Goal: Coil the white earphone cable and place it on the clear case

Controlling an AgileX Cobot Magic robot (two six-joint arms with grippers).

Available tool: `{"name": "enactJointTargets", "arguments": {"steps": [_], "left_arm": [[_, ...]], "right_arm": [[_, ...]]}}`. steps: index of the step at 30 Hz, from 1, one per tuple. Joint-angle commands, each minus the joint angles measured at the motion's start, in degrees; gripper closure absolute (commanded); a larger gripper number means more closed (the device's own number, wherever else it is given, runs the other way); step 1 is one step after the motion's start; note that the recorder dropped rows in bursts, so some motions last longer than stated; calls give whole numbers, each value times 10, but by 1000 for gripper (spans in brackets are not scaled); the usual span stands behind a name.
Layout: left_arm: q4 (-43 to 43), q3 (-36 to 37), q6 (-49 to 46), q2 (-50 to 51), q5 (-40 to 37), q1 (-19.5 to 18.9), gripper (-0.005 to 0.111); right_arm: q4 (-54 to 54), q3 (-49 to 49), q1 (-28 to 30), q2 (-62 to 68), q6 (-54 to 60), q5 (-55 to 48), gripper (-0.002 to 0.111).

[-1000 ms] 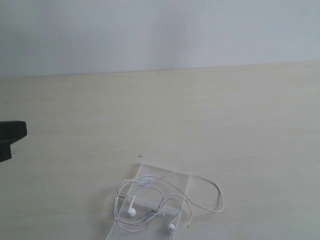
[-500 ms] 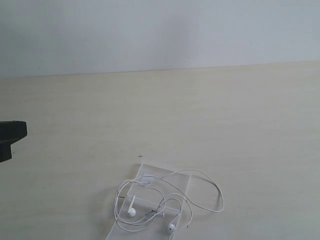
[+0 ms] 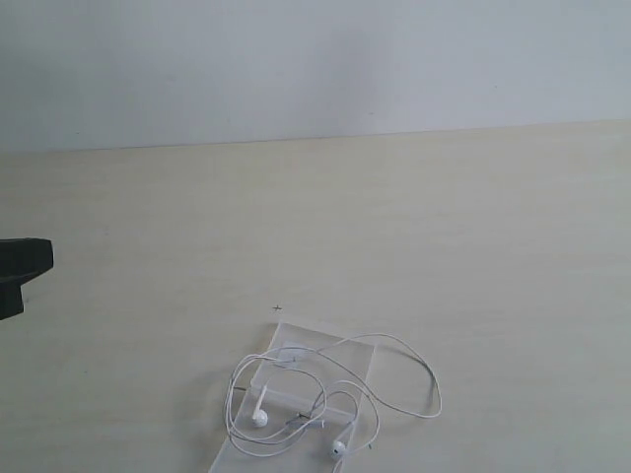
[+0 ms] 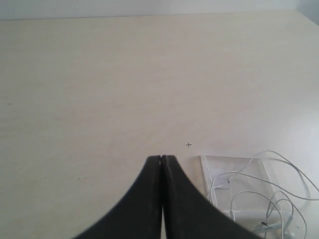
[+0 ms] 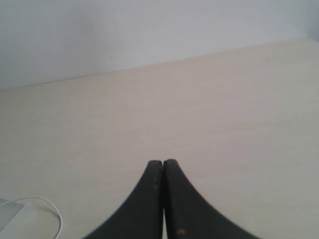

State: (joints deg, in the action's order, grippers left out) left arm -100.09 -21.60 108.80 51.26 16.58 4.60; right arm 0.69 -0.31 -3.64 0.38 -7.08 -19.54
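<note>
Staying put, white earphone cable [image 3: 259,418], looped loosely across clear case [image 3: 306,337]

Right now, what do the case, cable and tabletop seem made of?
Flat clear case: likely glossy transparent plastic; table shows through. Thin white earphone cable: probably rubbery plastic; lies in soft loops. Pale tabletop: matte wood-look laminate, perhaps; faint grain.

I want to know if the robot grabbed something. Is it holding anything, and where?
Nothing is held. The left gripper and right gripper are both shut and empty; the white earphone cable lies loose over the clear case.
</note>
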Motion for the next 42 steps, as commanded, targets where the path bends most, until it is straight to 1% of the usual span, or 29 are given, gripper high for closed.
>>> {"name": "enactJointTargets", "arguments": {"steps": [1,10,12,15,16,20,21,23,26,28,32,34,35,36,37,38,39,40,42], "left_arm": [[1,2,-1,-2,-4,0,107],[1,2,-1,-2,-4,0,107],[1,2,-1,-24,-5,7,107],[1,2,-1,-44,12,7,107],[1,2,-1,-60,12,7,107],[1,2,-1,-184,13,4,107],[1,2,-1,-204,11,1,107],[7,2,38,-250,11,-19,107],[61,2,131,-307,0,-57,107],[133,2,129,-333,5,-68,107],[314,2,129,-371,15,-70,107],[352,2,127,-382,15,-70,107],[349,2,112,-383,11,-70,107],[343,2,56,-383,-3,-70,107],[334,2,-35,-383,-24,-70,107],[333,5,-156,-384,-50,-70,107],[339,8,-258,-385,-69,-70,107],[367,14,-390,-388,-89,-70,107],[447,25,-545,-396,-104,-70,107]], "right_arm": [[0,3,3,-4,6,8,108],[0,3,3,-4,5,8,108],[0,3,3,-4,5,8,108],[3,3,3,-4,5,8,108],[5,3,3,-4,5,8,108],[5,3,3,-4,5,8,108],[5,3,3,-4,5,8,108],[5,3,3,-4,5,8,108],[5,3,3,-4,5,8,108],[5,3,3,-4,5,8,108],[5,3,3,-4,5,8,108],[5,3,3,-4,5,8,108],[5,3,3,-4,5,8,108],[5,3,3,-4,5,8,108],[5,3,3,-4,5,8,108],[5,3,3,-4,5,8,108],[5,3,3,-4,5,8,108],[5,3,3,-4,5,8,108],[5,3,3,-4,5,8,108]]}}
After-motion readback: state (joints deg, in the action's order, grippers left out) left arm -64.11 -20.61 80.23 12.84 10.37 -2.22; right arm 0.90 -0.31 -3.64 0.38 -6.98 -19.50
